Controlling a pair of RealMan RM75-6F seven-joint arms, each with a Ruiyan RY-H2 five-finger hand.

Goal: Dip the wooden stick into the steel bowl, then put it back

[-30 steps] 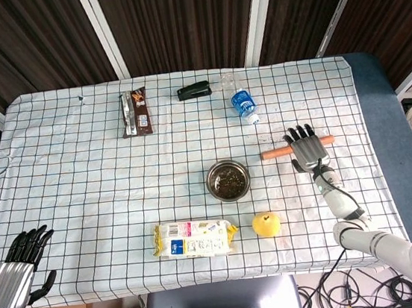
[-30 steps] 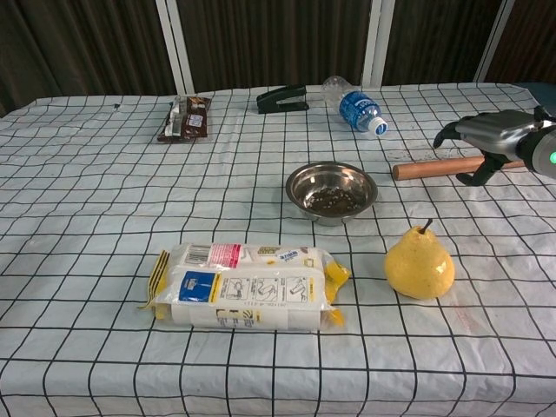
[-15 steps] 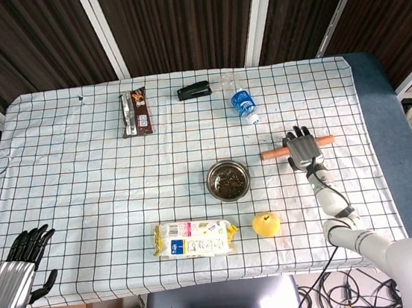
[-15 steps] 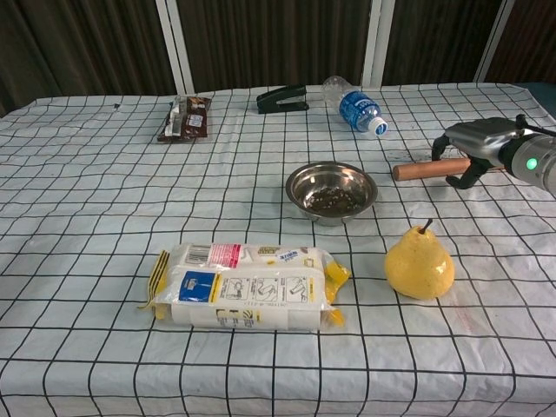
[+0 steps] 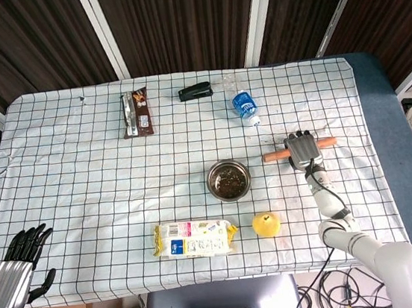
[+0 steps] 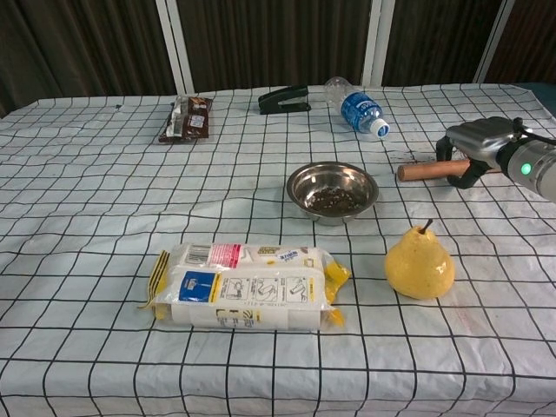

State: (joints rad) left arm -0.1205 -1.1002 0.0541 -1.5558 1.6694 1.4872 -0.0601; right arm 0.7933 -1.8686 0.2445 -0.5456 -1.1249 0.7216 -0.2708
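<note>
Our right hand (image 5: 303,149) lies over the stick (image 5: 275,155), fingers curled down around it near its middle; in the chest view the fingers (image 6: 459,170) hook under the shaft, so we read it as a grip, though we cannot tell how firm. Our left hand (image 5: 14,271) hangs off the near left edge of the table (image 5: 75,192), fingers apart and holding nothing.

We see the stick lying flat on the cloth, right of the bowl (image 5: 228,180) and apart from it, its left end pointing toward the bowl. The bowl holds dark bits. A pear (image 5: 266,225) sits near the bowl's right side, with a bottle (image 5: 244,105) on the far side.

We judge the stick rigid and light, a smooth round dowel that could roll or twist in the fingers. A hold at or right of its middle leaves the left end free to dip. The bowl looks light too and may slide if we knock its rim.
</note>
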